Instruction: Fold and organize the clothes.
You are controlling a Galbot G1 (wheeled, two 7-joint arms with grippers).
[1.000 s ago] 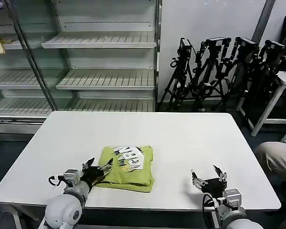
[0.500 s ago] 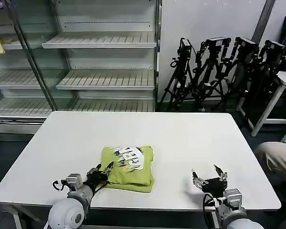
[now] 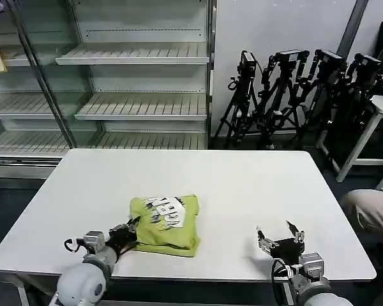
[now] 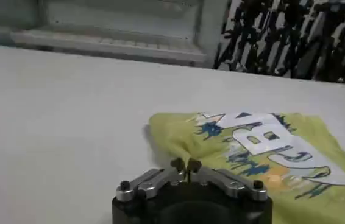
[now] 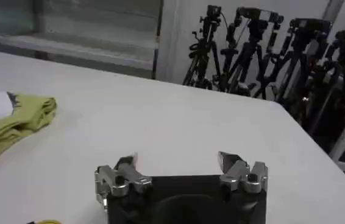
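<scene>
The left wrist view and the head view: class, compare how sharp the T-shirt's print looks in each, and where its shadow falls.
Left wrist view: the T-shirt print is large and readable but soft-edged, the shelving behind blurred, with the left gripper shut on its edge. Head view: the print is small but crisp, with only a faint shadow along the table at the shirt's near edge.

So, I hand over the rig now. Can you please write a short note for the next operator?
Left gripper: shut on the T-shirt, pinching its near-left edge, low over the table.
Right gripper: open, empty, parked at the near-right of the table, apart from the shirt.
T-shirt: folded into a compact bundle, print side up, near the table's front, left of centre.
Done: folding looks finished.
Left: probably only final positioning, then release.
</scene>
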